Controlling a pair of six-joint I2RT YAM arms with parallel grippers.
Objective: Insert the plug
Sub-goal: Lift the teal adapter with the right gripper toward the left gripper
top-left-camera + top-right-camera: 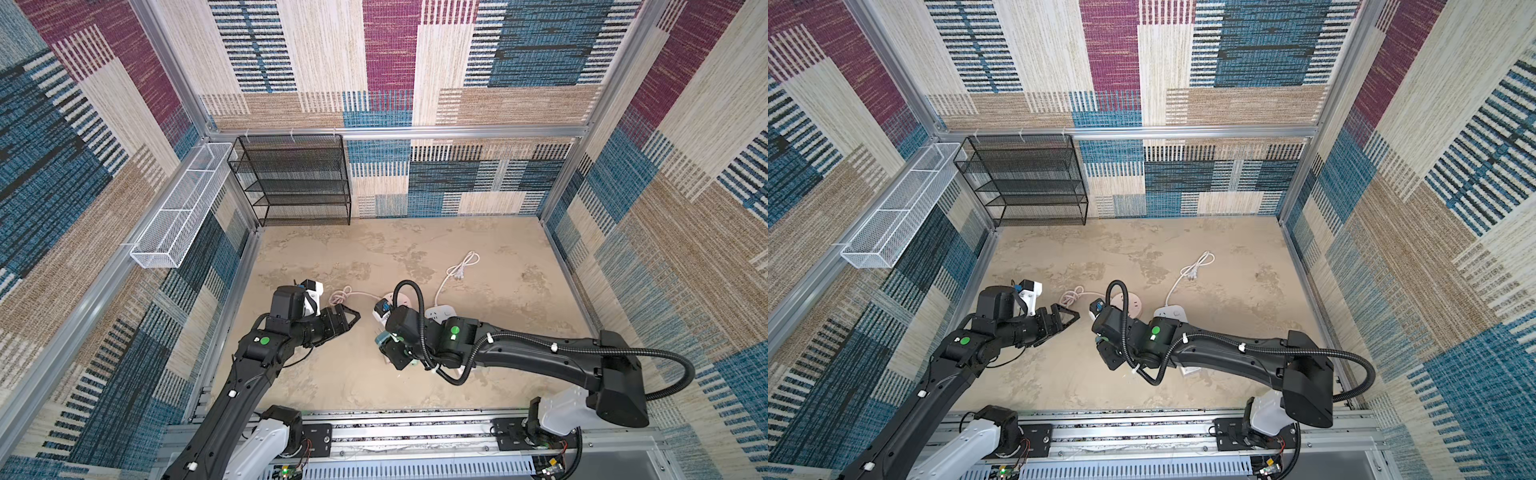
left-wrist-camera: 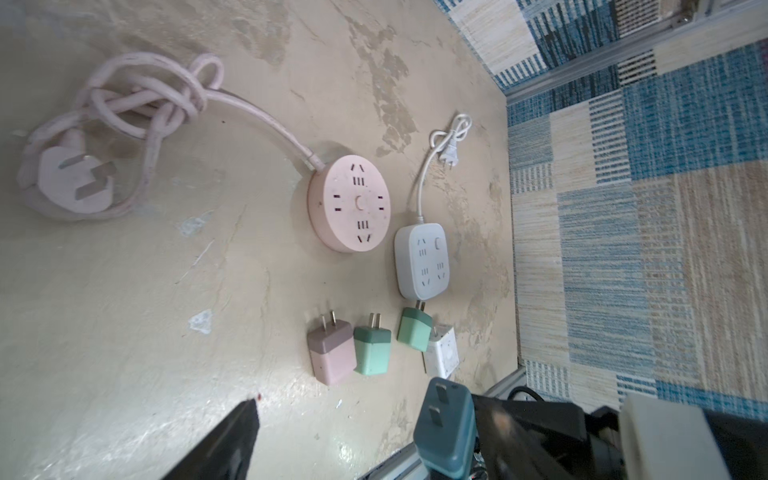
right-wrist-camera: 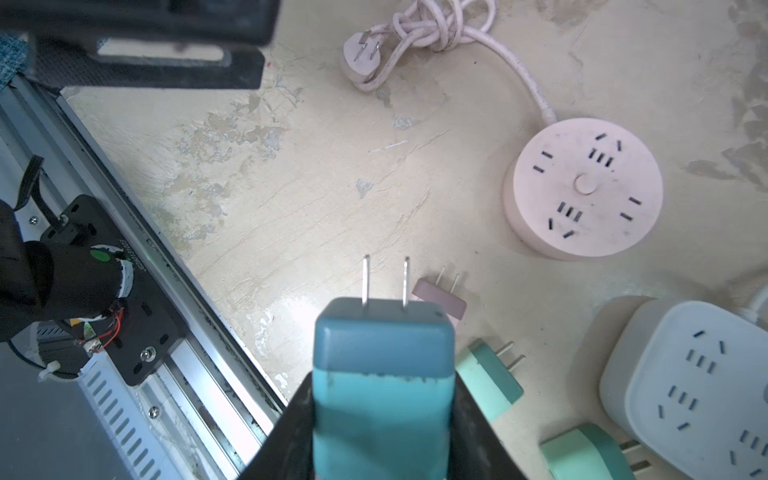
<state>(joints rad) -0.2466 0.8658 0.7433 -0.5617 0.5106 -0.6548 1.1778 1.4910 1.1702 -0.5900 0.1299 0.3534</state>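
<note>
A: How far along are we?

B: The pickup is done. My right gripper (image 3: 382, 409) is clamped on the teal plug (image 3: 382, 353), prongs bare, over the table's (image 1: 519, 291) front half. Insertion is still to do: the pink socket (image 3: 582, 187) has nothing in it. The left gripper (image 1: 351, 318) is spread and empty.

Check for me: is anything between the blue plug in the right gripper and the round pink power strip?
Only the mauve plug, lying flat on the table just beyond the prongs of the blue plug, roughly toward the pink power strip. A raised approach should clear it. The strip's sockets are all free.
</note>
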